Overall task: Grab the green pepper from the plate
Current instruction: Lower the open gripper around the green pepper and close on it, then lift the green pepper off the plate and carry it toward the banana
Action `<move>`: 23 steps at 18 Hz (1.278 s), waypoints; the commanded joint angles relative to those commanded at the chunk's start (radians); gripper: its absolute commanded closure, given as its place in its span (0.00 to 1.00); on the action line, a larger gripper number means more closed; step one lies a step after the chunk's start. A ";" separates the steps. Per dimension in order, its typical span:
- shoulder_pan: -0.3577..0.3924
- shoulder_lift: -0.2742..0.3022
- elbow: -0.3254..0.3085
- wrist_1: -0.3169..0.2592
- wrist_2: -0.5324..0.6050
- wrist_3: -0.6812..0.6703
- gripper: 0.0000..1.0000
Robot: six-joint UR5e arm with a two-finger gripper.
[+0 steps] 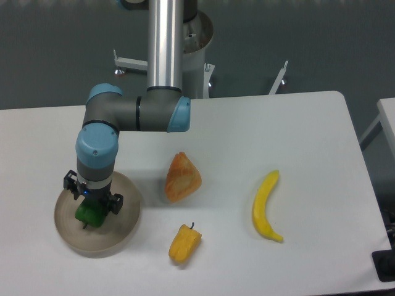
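The green pepper (90, 214) is small, glossy and dark green, and sits inside the round beige-grey plate (122, 237) at the table's front left. My gripper (92, 203) points straight down onto the pepper from above. The fingers are in view and open, not closed on the pepper. Only the lower part of the pepper shows below the wrist. The pepper still seems to rest on the plate.
A yellow-orange pepper (184, 242) lies just right of the plate near the front edge. An orange pastry-like wedge (182, 177) sits in the middle. A banana (266, 206) lies to the right. The arm's base post (165, 43) stands at the back.
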State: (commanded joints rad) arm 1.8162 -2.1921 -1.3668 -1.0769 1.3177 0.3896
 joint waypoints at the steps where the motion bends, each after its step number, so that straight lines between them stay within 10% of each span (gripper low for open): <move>1: 0.000 0.000 0.000 0.000 0.000 0.002 0.46; 13: 0.015 0.032 0.029 -0.014 0.033 0.116 0.65; 23: 0.244 0.155 0.029 -0.141 0.090 0.469 0.68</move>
State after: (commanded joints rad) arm 2.0599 -2.0372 -1.3376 -1.2179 1.4081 0.8587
